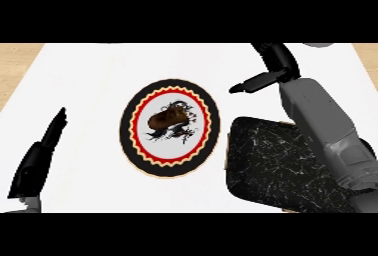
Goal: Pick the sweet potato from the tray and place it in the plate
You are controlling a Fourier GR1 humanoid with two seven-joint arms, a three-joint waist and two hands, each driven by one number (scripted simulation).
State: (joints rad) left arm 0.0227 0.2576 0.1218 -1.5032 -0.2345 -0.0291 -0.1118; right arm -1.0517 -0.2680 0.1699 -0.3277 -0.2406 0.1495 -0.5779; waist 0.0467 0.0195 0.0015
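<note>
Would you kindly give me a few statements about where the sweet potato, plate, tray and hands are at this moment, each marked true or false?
1. The sweet potato lies on the plate. True.
2. The tray still holds the sweet potato. False: no sweet potato shows on the dark speckled tray.
3. The right hand is curled round the sweet potato. False: it is beyond the tray, apart from the plate, holding nothing.
4. The left hand shows near the view's left edge, fingers straight. True.
5. The plate sits to the right of the tray. False: it sits to the tray's left.
</note>
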